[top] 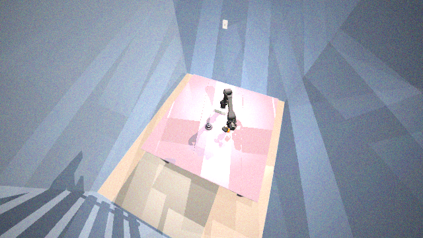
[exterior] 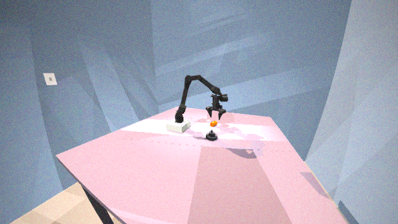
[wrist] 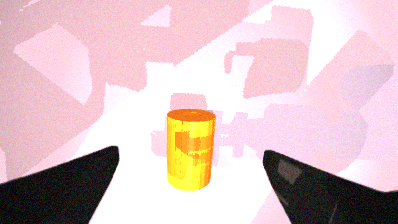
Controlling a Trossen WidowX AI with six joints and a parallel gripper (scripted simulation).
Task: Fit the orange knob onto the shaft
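From the top, the black six-joint arm [top: 230, 107] [exterior: 184, 93] reaches across the pink tabletop [top: 185, 149] [exterior: 140, 174], its parallel-jaw gripper [top: 227, 129] [exterior: 214, 118] [wrist: 191, 152] over the orange knob [top: 228, 130] [exterior: 213, 124] [wrist: 191, 150], which is partly hidden; the round pedestal [top: 208, 126] [exterior: 211, 136] stands apart from both

In the exterior view, the gripper points down with its fingers spread, above the knob, which lies on the tabletop beyond the pedestal; the dark shaft [exterior: 211, 132] rises bare from the pedestal, and the arm stands on a white base block [exterior: 177, 127]

In the wrist view, the cylindrical knob shows between the two widely parted black fingertips, touching neither, nothing clamped
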